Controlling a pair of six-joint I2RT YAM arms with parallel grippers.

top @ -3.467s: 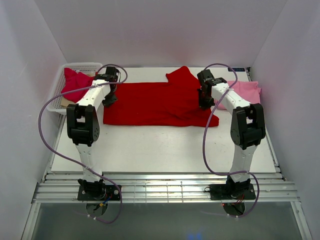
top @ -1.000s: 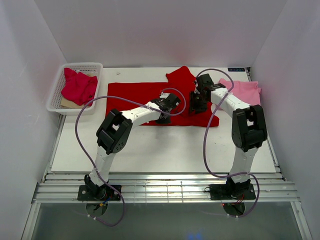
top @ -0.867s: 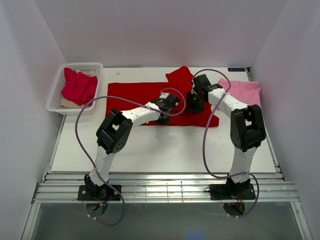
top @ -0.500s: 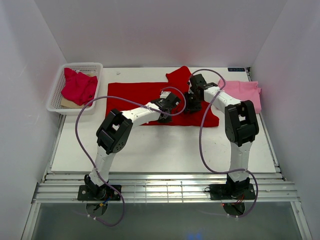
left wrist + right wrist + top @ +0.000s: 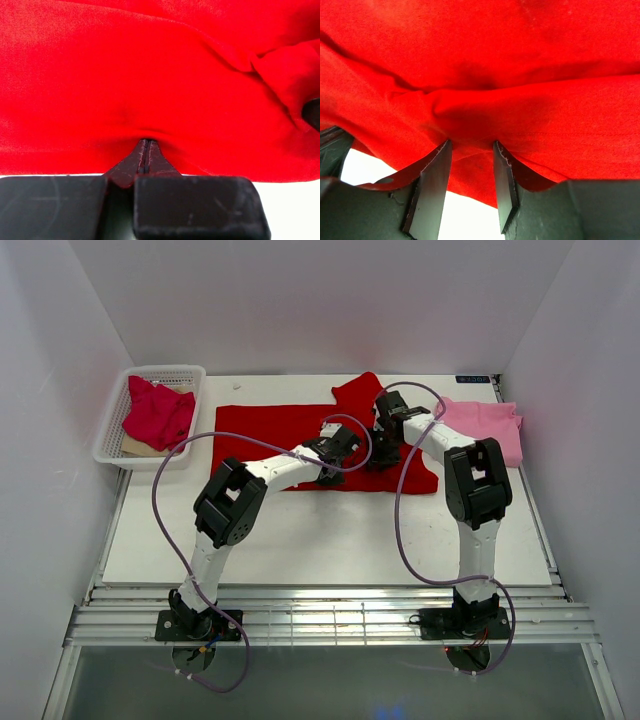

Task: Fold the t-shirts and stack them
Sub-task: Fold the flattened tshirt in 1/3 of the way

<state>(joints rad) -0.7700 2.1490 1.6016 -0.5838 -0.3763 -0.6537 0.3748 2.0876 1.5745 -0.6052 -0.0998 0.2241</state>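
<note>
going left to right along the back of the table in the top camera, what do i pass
white mesh basket with the crimson t-shirt in it → bright red t-shirt spread out in the middle → pink t-shirt

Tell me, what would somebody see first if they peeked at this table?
The big bright red t-shirt spread across the middle of the table. The left gripper is pinched shut on its near edge; the right gripper pokes into the cloth, jaws apart. A pink t-shirt lies back right, and a crimson t-shirt sits in the white basket back left.
</note>
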